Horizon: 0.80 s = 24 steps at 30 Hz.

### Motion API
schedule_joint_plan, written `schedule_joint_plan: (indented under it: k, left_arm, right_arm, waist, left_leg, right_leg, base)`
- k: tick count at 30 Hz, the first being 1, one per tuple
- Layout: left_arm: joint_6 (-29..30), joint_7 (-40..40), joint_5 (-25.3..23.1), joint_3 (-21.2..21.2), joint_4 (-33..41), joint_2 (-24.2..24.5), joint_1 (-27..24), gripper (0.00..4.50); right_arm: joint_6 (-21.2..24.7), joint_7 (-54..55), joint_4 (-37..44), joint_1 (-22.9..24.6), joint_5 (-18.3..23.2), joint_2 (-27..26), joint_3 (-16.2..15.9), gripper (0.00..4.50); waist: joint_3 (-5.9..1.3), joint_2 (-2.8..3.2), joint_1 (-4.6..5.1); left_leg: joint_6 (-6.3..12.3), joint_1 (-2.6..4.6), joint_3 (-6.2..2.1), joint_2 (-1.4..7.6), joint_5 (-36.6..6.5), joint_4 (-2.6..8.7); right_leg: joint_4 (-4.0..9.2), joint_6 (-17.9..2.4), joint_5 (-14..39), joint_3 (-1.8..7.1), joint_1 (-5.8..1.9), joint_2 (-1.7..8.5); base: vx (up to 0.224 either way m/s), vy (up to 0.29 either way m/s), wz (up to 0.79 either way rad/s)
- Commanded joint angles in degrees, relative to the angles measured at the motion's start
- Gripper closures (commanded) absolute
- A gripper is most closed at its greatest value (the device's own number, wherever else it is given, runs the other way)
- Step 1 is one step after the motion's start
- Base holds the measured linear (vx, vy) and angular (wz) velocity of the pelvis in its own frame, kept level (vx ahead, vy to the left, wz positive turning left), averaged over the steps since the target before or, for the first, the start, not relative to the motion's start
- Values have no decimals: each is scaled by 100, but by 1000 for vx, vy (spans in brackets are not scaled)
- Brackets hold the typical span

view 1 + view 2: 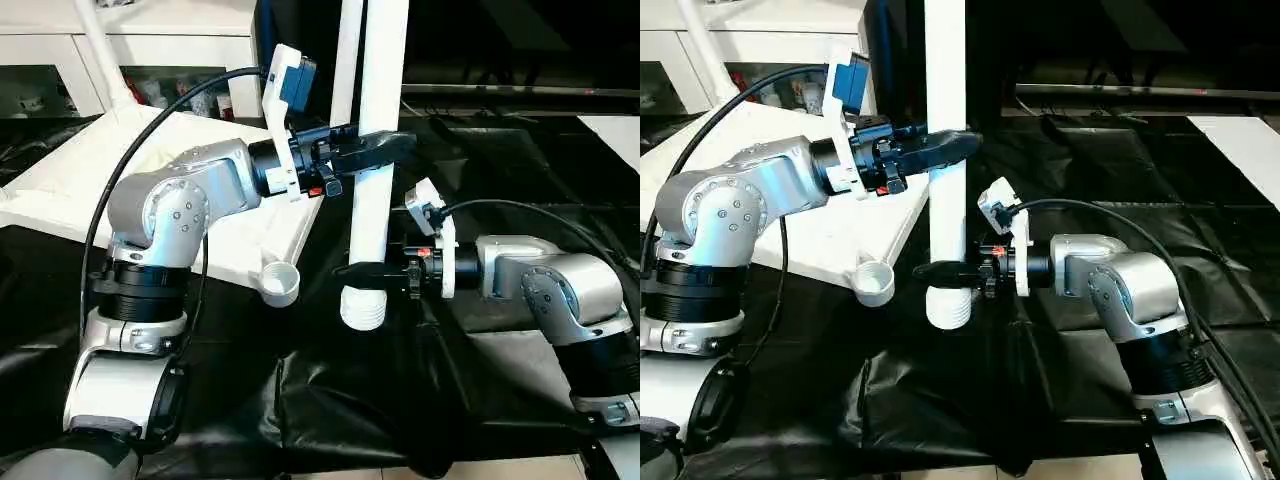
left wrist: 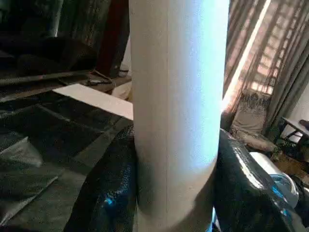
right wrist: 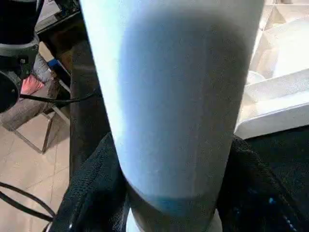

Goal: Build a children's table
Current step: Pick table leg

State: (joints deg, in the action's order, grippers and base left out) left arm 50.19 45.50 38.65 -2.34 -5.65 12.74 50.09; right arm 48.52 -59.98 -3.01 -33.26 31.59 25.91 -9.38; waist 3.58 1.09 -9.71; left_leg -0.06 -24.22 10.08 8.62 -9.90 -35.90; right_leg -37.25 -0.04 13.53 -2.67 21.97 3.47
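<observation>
The robot holds one long white table leg (image 1: 377, 150) straight up in the air, above the black cloth (image 1: 330, 400) on the work table. The left claw (image 1: 385, 148) is clamped around the leg higher up. The right claw (image 1: 352, 270) grips it lower down, just above its ribbed end (image 1: 363, 310). The white tabletop (image 1: 150, 190) lies beside the leg, with a round corner socket (image 1: 281, 282) close to the leg's bottom end
</observation>
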Motion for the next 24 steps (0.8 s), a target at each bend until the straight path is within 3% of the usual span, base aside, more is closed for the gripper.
schedule_joint_plan:
  k: [1,4,6,8,12,15,16,17,19,20,21,24]
  left_arm:
    - [134,-165,272,-265,-44,-98,160,203]
    - [57,-252,300,-350,-39,-168,167,203]
    - [-288,-371,50,-274,-43,-207,123,167]
    - [-495,-475,-92,-251,-55,-253,88,161]
    - [-897,-741,87,-723,-275,-596,42,165]
    - [-1286,-868,151,-968,-375,-784,-55,165]
    - [-1304,-879,163,-988,-377,-797,-59,165]
    - [-1431,-1036,327,-1226,-428,-921,-82,165]
    - [-1497,-1262,481,-1484,-556,-977,-46,165]
    - [-1565,-1322,473,-1594,-641,-940,-33,165]
    - [-1617,-1347,455,-1657,-692,-910,-28,165]
    - [-1755,-1095,-3,-1402,-764,-549,-176,165]
  right_arm:
    - [13,10,-87,73,-10,17,55,254]
    - [-9,38,-90,74,-8,2,85,256]
    - [-59,104,-103,57,28,-61,181,257]
    - [-84,154,-110,42,76,-118,262,257]
    - [-152,337,-141,-5,250,-315,555,257]
    - [-250,461,-129,12,297,-419,696,258]
    - [-256,470,-128,14,299,-425,705,259]
    - [-333,605,-132,36,312,-508,813,259]
    - [-545,921,-193,36,252,-664,991,259]
    - [-759,1335,-380,-38,101,-810,1163,259]
    - [-903,1620,-514,-93,-7,-907,1279,259]
    - [-1466,2189,-823,-128,-439,-962,1367,259]
  waist:
    - [-501,-91,5]
    - [-495,-96,4]
    - [-496,-85,0]
    - [-496,-81,-1]
    - [-501,-80,-2]
    - [-510,-40,-8]
    - [-510,-58,-3]
    - [-515,-26,-7]
    - [-521,-37,1]
    - [-521,24,0]
    - [-509,0,26]
    - [-506,40,42]
  left_leg:
    - [229,227,-171,451,-121,341]
    - [210,225,-174,457,-202,344]
    - [219,227,-180,462,-199,345]
    - [224,228,-185,468,-211,350]
    - [219,220,-184,461,-240,346]
    - [213,223,-196,465,-229,343]
    - [194,225,-195,472,-249,349]
    - [187,223,-199,471,-254,344]
    - [176,218,-198,463,-266,339]
    - [157,223,-203,458,-313,336]
    - [79,230,-199,460,-427,361]
    - [-177,268,-200,462,-583,396]
  right_leg:
    - [304,-1524,-530,243,-226,581]
    - [321,-1557,-422,245,-234,595]
    - [321,-1523,-421,246,-229,588]
    - [330,-1480,-399,249,-233,592]
    - [328,-1541,-497,241,-241,598]
    - [322,-1509,-532,240,-239,599]
    - [321,-1528,-581,238,-241,602]
    - [311,-1544,-611,237,-241,606]
    - [302,-1587,-732,237,-231,602]
    - [300,-1585,-699,234,-222,597]
    - [332,-1552,-523,238,-201,603]
    - [348,-1407,-336,234,-194,563]
  base:
    - [0,0,0]
    - [0,0,0]
    - [0,0,0]
    - [0,0,0]
    - [0,0,0]
    - [0,0,0]
    - [0,0,0]
    - [0,0,0]
    - [0,0,0]
    - [0,0,0]
    - [0,0,0]
    - [0,0,0]
